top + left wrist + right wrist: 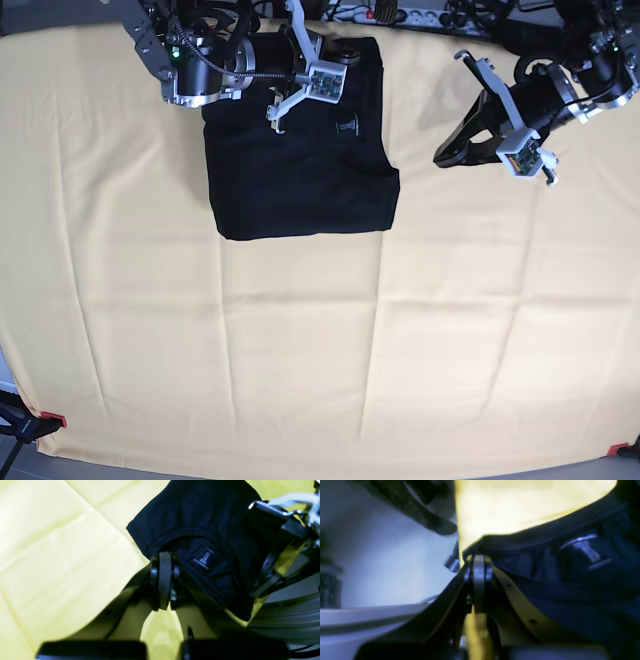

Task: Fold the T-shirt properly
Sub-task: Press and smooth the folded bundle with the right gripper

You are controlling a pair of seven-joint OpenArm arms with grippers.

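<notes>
On the left of the base view, your right hand hangs over the T-shirt, which lies as a black rectangle on the pale yellow cloth at the tabletop's far edge, its top hidden under that arm. The blurred right wrist view shows this hand pressed together at a dark hem (whether it pinches cloth, you cannot tell). To the right, apart from the shirt, your left hand looks pressed together.
</notes>
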